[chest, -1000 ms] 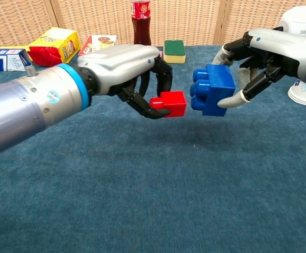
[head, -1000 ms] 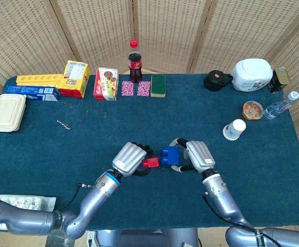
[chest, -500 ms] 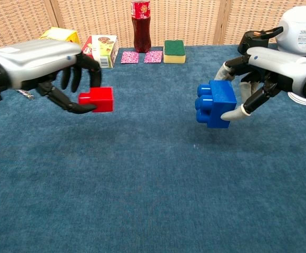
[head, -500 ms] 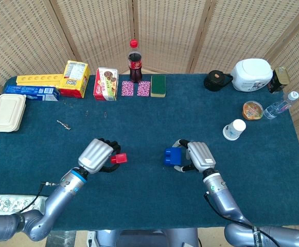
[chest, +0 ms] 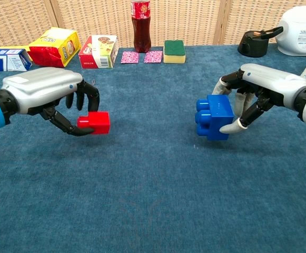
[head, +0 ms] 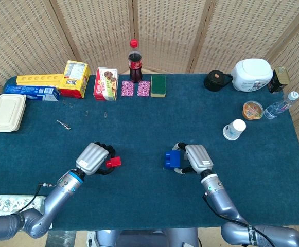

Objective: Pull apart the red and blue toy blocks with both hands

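There are two toy blocks, one red and one blue, and they are apart. The left robot hand holds the red block with its fingers clamped around it, at about 7 o'clock on the tabletop. The right robot hand holds the blue block the same way, at about 5 o'clock. There is open blue cloth between the two blocks and all around both hands. Along the far edge, at 12 o'clock, stands one cola bottle with a red cap, with two small pink squares and one green sponge in front of it. Toward 10 o'clock sit one red box, one yellow box, one blue box and one white lunch box. Toward 2 o'clock are one black pot, one white cooker, one paper cup, one small bowl and one water bottle. The tabletop is covered in dark blue cloth. Woven screens stand behind it.
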`<state>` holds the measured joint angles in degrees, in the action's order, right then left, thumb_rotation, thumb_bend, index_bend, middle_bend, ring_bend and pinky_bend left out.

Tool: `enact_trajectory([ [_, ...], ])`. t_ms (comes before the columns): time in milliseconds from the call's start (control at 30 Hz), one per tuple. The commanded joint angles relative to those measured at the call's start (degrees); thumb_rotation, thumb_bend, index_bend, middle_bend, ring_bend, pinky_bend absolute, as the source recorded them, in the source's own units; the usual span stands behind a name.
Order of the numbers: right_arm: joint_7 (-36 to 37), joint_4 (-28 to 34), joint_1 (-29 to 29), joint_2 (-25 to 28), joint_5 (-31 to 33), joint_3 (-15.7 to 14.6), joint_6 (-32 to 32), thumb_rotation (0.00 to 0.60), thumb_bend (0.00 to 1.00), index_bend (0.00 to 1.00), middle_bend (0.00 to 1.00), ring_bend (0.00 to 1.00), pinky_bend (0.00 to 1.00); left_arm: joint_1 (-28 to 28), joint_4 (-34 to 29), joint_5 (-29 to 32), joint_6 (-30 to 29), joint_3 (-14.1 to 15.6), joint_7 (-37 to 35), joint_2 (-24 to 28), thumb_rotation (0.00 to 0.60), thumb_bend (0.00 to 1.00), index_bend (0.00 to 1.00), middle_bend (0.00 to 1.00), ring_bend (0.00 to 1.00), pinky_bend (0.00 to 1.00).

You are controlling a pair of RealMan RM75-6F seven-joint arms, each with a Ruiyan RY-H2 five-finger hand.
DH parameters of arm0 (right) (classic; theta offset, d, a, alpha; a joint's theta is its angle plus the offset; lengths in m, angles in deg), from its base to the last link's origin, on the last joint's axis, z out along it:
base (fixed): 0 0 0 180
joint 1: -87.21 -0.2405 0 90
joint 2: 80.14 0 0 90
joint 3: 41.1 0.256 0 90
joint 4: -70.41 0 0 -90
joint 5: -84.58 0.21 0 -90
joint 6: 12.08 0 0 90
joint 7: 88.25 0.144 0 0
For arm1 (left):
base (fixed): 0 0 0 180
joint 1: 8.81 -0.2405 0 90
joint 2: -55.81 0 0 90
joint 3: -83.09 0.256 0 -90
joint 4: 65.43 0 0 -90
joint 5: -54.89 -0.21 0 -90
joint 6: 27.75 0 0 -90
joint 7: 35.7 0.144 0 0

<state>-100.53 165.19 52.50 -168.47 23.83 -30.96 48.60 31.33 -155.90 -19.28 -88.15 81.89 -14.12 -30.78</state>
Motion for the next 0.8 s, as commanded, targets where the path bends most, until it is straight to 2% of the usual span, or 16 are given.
enact_trajectory([
  [33,-0.2,0.0,-0.1,0.4,0.1,-0.2,-0.7,0.599,0.22,0.37,0.41,0.46,0.40,0.5,0.1,1.0,1.3,-0.3,1.2,-0.7,0.445,0.21,0.40,0.36,0.28,0.37],
  [67,-0.3,0.0,-0.2,0.6,0.1,-0.3,-0.9,0.599,0.22,0.34,0.39,0.44,0.39,0.7,0.1,1.3,1.6,-0.4,1.6,-0.8,0.442,0.19,0.32,0.30,0.22,0.33],
  [167,-0.3,0.2,-0.1,1.1,0.1,-0.3,-1.1,0.600,0.22,0.27,0.34,0.38,0.34,1.2,-0.4,3.1,3.2,-0.7,3.4,-0.9,0.441,0.14,0.16,0.17,0.08,0.24],
  [367,1.3,1.6,0.3,3.0,-1.8,0.5,-0.2,0.600,0.22,0.23,0.32,0.35,0.31,1.7,-2.7,5.9,3.7,-2.6,5.3,0.3,0.427,0.12,0.12,0.13,0.04,0.22],
  [433,1.9,3.4,0.6,4.7,-3.1,0.9,0.5,0.598,0.22,0.22,0.31,0.34,0.30,1.0,-4.7,5.7,1.8,-3.8,3.7,2.5,0.426,0.12,0.12,0.13,0.04,0.22],
  [600,3.1,5.1,1.2,7.0,-5.0,1.3,1.4,0.600,0.22,0.21,0.29,0.32,0.29,-0.8,-7.4,4.3,-0.8,-4.3,1.4,6.4,0.426,0.13,0.12,0.13,0.04,0.22],
  [700,3.8,5.3,1.7,7.8,-5.9,1.7,2.6,0.600,0.22,0.32,0.33,0.33,0.30,-2.1,-8.7,3.6,-2.5,-4.1,0.5,8.5,0.433,0.16,0.12,0.13,0.04,0.22],
  [800,3.8,2.1,3.3,7.6,-11.0,1.7,8.3,0.600,0.24,0.44,0.42,0.41,0.36,-5.6,-10.8,1.5,-6.8,-2.9,-1.7,12.8,0.438,0.19,0.14,0.14,0.08,0.22],
])
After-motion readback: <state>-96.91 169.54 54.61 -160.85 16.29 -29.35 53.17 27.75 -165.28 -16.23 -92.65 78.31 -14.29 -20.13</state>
